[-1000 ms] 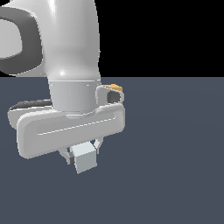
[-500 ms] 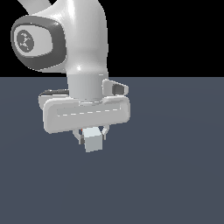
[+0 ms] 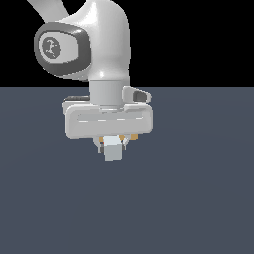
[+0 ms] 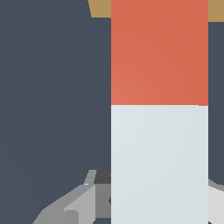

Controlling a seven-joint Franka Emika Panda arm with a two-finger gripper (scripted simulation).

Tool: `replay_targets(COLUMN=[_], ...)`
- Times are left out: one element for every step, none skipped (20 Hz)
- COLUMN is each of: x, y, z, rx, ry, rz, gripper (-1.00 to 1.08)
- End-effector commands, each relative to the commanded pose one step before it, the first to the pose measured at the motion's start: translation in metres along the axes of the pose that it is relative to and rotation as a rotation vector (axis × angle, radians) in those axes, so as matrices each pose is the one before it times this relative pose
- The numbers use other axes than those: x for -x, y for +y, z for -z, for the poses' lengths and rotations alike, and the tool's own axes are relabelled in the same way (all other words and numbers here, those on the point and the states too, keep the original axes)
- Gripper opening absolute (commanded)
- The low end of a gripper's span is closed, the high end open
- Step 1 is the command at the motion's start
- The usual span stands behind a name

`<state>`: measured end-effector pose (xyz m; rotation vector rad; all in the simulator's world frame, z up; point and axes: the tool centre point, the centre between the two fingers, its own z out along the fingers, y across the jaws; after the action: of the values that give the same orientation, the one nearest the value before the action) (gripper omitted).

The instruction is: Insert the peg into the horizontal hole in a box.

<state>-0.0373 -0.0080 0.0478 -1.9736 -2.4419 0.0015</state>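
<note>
My gripper (image 3: 113,143) hangs under the wide white hand and is shut on the peg (image 3: 113,149). In the exterior view only the peg's white-grey square end faces the camera. In the wrist view the peg (image 4: 159,109) runs away from the fingers (image 4: 83,201), white-grey near them and red-orange at the far end. The orange-tan box (image 4: 99,8) lies just beyond the red end, showing on both sides of it. The peg covers the hole. Small orange-tan slivers of the box (image 3: 134,136) peek out beside the fingers in the exterior view.
A dark blue-grey floor (image 3: 198,198) spreads all round. The white arm's big joint (image 3: 59,47) towers above the hand. Nothing else shows.
The arm has carried the peg toward the exterior view's right and higher in that view, and the hand now looks smaller. The grip on the peg is unchanged.
</note>
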Motion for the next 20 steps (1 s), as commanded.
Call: replay_targets(x=[-0.00344, -0.00104, -0.00081, -0.00061, -0.00042, -0.00021, -0.00006, 0.00000, 0.00000, 0.00000, -0.00023, 0.00011, 0.00028, 0.00011, 0.00000, 0.00000, 0.00000, -0.00010, -0.00036, -0.00111], y=[0.00448, 0.00110, 0.00092, 0.00074, 0.00054, 0.00033, 0.00011, 0.00000, 0.00000, 0.00000, -0.00092, 0.00055, 0.00136, 0.00055, 0.00000, 0.00000, 0.00000, -0.00098, -0.00005, -0.00013], z=[0.00199, 0.00024, 0.00020, 0.00015, 0.00010, 0.00006, 0.00002, 0.00000, 0.00000, 0.00000, -0.00112, 0.00052, 0.00133, 0.00052, 0.00000, 0.00000, 0.00000, -0.00120, 0.00000, 0.00000], rx=[0.00208, -0.00002, -0.00002, -0.00002, -0.00002, -0.00001, 0.00000, 0.00000, 0.00000, 0.00000, -0.00229, 0.00090, 0.00229, 0.00090, 0.00000, 0.00000, 0.00000, -0.00248, 0.00000, 0.00000], ry=[-0.00064, -0.00003, -0.00003, -0.00002, -0.00002, -0.00001, 0.00000, 0.00000, 0.00000, 0.00000, 0.00037, 0.00007, 0.00016, 0.00006, 0.00000, 0.00000, 0.00000, 0.00023, 0.00000, 0.00000], rz=[-0.02095, -0.00530, -0.00437, -0.00338, -0.00239, -0.00146, -0.00049, 0.00000, 0.00000, 0.00000, 0.00113, -0.00038, -0.00097, -0.00038, 0.00000, 0.00000, 0.00000, 0.00011, 0.00000, 0.00000], gripper=[-1.00, -1.00, -1.00, -1.00, -1.00, -1.00, -1.00, -1.00, -1.00, -1.00, -1.00, -1.00, -1.00, -1.00, -1.00, -1.00, -1.00, -1.00, -1.00, -1.00])
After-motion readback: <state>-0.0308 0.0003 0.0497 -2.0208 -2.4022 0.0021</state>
